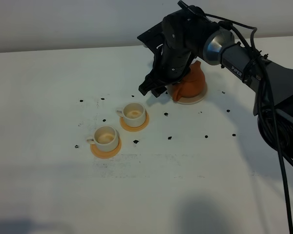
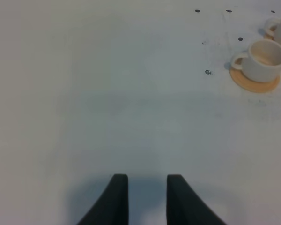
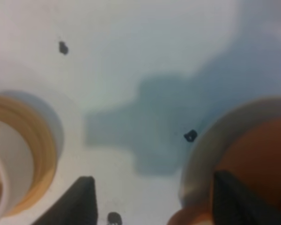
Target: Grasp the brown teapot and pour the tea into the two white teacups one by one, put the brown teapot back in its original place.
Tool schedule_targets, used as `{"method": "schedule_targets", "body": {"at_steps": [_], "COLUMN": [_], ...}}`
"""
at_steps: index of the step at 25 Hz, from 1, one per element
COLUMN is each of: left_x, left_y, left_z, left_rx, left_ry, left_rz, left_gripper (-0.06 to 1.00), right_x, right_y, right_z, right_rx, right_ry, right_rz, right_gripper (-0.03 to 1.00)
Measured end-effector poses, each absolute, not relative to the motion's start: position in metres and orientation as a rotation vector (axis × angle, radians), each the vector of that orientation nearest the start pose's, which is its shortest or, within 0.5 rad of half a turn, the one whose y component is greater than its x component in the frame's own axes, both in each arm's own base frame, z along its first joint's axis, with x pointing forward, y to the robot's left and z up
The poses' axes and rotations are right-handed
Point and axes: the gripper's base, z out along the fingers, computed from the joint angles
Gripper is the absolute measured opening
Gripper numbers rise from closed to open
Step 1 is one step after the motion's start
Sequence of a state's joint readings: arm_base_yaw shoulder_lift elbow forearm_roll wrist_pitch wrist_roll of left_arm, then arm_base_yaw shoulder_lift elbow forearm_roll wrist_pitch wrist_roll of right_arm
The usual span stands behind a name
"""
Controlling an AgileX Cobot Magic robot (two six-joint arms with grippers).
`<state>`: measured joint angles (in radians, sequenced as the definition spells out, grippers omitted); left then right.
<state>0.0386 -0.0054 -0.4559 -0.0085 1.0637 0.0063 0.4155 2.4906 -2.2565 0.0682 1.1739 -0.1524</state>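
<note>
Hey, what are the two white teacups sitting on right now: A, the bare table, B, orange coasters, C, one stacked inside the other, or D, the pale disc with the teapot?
B: the far teacup and the near teacup each rest on an orange coaster.

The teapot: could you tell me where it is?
High view: the teapot sits right of centre on its beige coaster, behind the cups, beside the right gripper.

A white, black-flecked table [image 1: 49,195] meets a plain pale wall [image 1: 63,19].
</note>
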Motion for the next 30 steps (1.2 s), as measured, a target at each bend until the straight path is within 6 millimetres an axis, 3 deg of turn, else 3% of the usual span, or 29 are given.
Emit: {"method": "schedule_targets", "body": {"at_steps": [10, 12, 18, 22, 25, 30], "left_x": [-0.001, -0.001, -0.001, -0.001, -0.001, -0.001], "left_y": [-0.001, -0.001, -0.001, -0.001, -0.001, -0.001], "left_z": [0.265, 0.265, 0.265, 0.265, 0.265, 0.265], "left_rx": [-0.033, -0.033, -0.033, -0.033, -0.033, -0.033], "left_ry": [2.086, 2.086, 2.086, 2.086, 2.086, 2.086], "left_rz": [0.017, 0.017, 0.017, 0.017, 0.017, 0.017], "left_gripper": [0.22, 0.22, 0.22, 0.22, 0.22, 0.22], "right_x": [0.467, 0.466, 0.452, 0.436, 0.427, 0.415], "right_y": [0.237, 0.239, 0.223, 0.212, 0.204, 0.188], "right_z": [0.178, 0.194, 0.285, 0.329, 0.328, 0.303], "right_rx": [-0.827, -0.824, -0.736, -0.664, -0.648, -0.558], "right_ry": [2.706, 2.671, 2.506, 2.446, 2.465, 2.468], "right_rz": [0.221, 0.227, 0.165, 0.158, 0.149, 0.187], "right_gripper": [0.52, 0.52, 0.52, 0.52, 0.52, 0.52]}}
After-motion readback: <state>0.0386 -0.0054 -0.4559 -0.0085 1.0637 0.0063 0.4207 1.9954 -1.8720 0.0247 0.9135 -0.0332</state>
